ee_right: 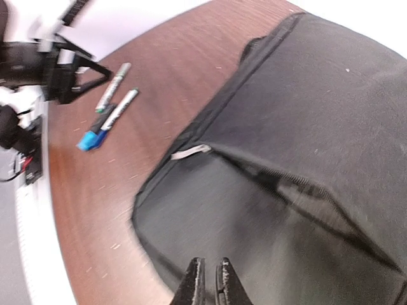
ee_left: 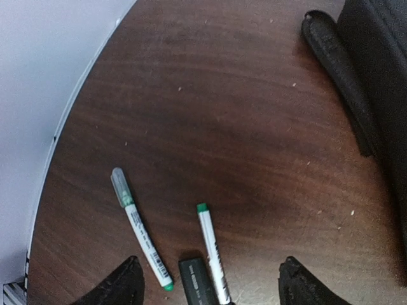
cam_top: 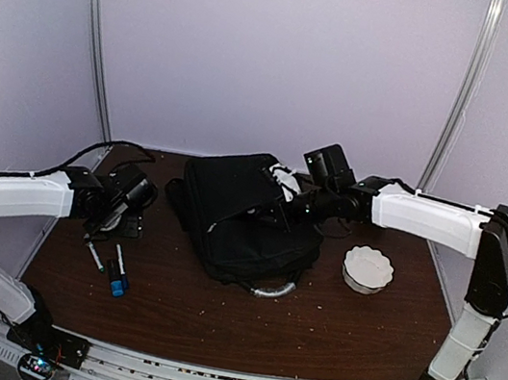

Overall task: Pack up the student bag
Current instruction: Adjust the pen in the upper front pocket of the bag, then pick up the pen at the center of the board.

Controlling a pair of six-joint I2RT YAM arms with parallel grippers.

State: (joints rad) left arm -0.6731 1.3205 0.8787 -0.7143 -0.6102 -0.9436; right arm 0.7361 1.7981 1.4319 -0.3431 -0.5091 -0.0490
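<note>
The bag (cam_top: 237, 231) lies flat in the middle of the table (cam_top: 211, 329), black and much the largest thing there, with a white bowl (cam_top: 368, 268) just to its right. Its grey handle (cam_top: 271, 290) sits at the lower edge of the bag in the top view. So the bag's top seems to point down the frame toward the arms and a little right, and its long axis runs from upper middle to lower right of centre. The right claw (ee_right: 211, 279) hovers over the upper right part of the bag. Its fingers are narrow, almost together, with nothing visible between them. Its own camera shows a zip pull (ee_right: 191, 152) at mid left and a dark slit in the fabric toward the right. The left claw (ee_left: 210, 264) stands wide and empty low at the left of the table, above two green-tipped markers (ee_left: 141, 230) (ee_left: 212, 251) that lie side by side but apart. A blue-capped marker (cam_top: 118, 277) lies beside them. The step in hand looks like picking up a marker. To do it well, the left claw should centre on one marker only and turn so its fingers cross the barrel. It should come straight down and close at mid-length, so the neighbouring marker is not nudged away. The slit needs to be held open, or the marker will only land on the fabric.
</note>
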